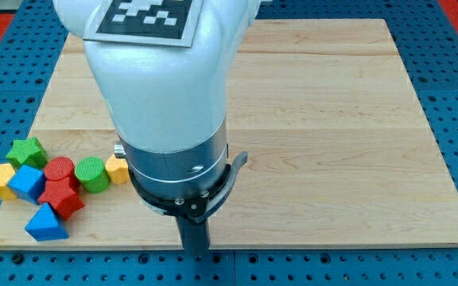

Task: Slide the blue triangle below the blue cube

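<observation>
Sitting at table [332, 119] bottom-left corner: blue triangle [46, 223], just below red block [62, 199]. Blue cube [27, 183] up-left of triangle, near it. My tip [196, 251] at bottom edge, well right of blocks. No claw on rod.

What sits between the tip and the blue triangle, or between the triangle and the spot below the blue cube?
Nothing visible. My tip is at the view's bottom edge, right of the blue triangle, bare board between. The spot under the blue cube looks open; red block sits beside it.
</observation>
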Motion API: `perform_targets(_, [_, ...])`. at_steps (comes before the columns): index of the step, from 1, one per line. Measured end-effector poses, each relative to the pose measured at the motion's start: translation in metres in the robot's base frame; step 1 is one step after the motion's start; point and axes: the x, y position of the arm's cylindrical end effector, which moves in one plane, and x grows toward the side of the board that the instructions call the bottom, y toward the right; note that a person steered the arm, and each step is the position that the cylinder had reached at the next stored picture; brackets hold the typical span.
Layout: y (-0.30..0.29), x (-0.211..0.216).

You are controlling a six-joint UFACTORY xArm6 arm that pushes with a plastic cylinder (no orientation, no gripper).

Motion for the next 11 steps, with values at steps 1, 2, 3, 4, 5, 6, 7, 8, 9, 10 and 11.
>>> perform_targets(1, [-0.056,-0.001])
perform_targets(2, [-0.142,-0.006])
perform_targets(3, [-0.146,-0.001])
perform_targets(4, [-0.148,0.0])
perform_targets(5, [-0.152,0.0])
perform_targets(6, [-0.169,-0.001])
perform_targets(7, [-0.183,-0.003])
perform_targets(8, [-0.188,-0.012])
perform_targets(9, [-0.224,-0.014])
perform_targets(10, [-0.251,-0.007])
perform_targets(11, [-0.26,-0.016])
